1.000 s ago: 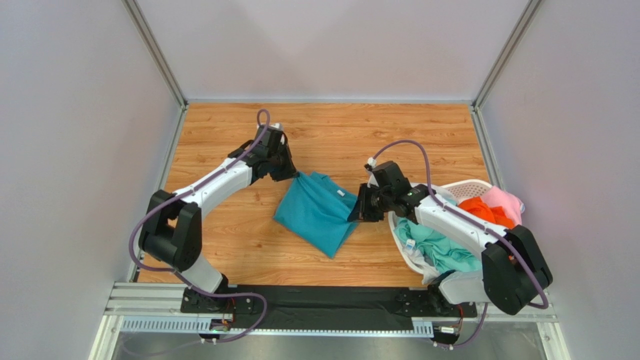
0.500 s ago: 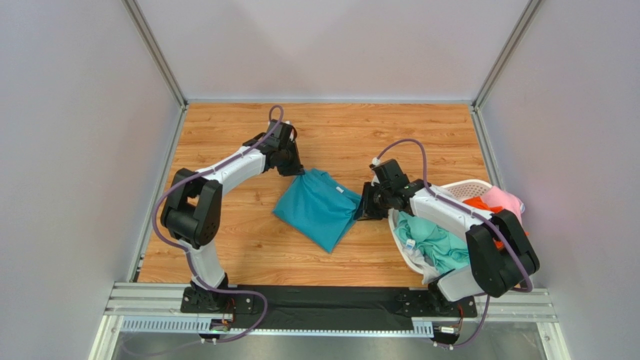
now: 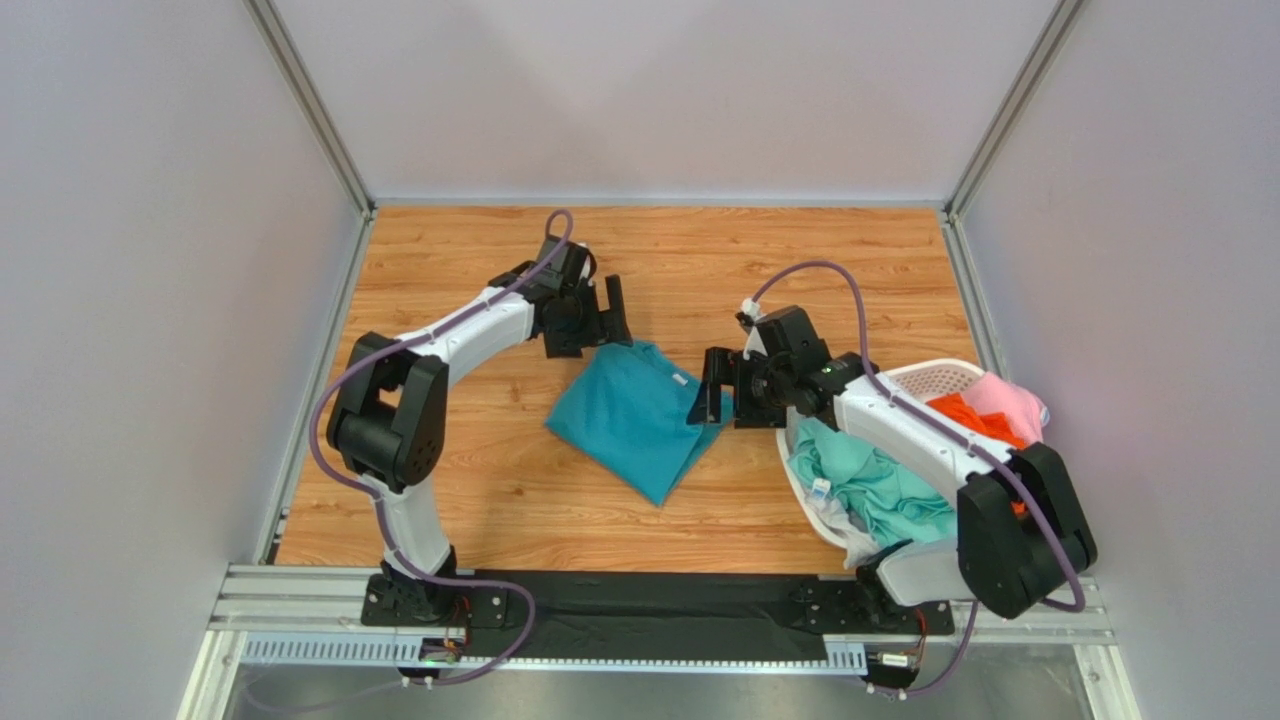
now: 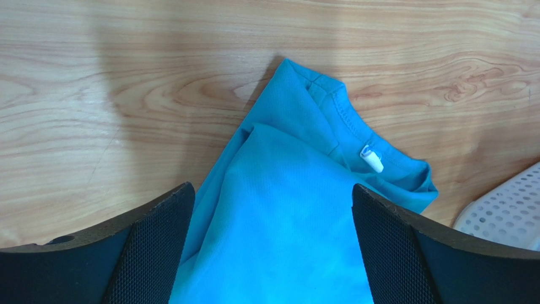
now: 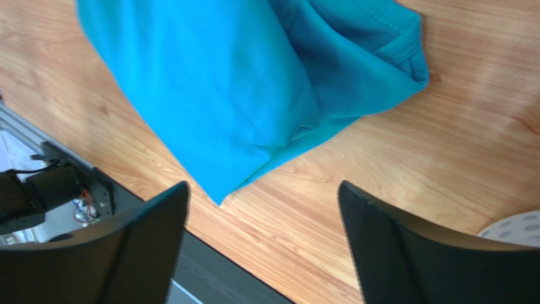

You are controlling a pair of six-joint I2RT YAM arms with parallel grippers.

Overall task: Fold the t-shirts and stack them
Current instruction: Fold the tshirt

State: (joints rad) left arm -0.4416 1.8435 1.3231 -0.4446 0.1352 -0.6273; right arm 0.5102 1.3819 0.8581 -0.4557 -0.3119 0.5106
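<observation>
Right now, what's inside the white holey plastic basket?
Crumpled in the white perforated plastic basket lie a mint green cloth shirt, an orange cloth shirt and a pink cloth shirt. The right arm crosses over it, so whatever lies beneath is covered.

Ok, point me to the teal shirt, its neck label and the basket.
teal shirt (image 3: 639,423), top view, middle of the fold
neck label (image 4: 372,158), left wrist view, the white tag
basket (image 3: 944,368), top view, far rim
</observation>
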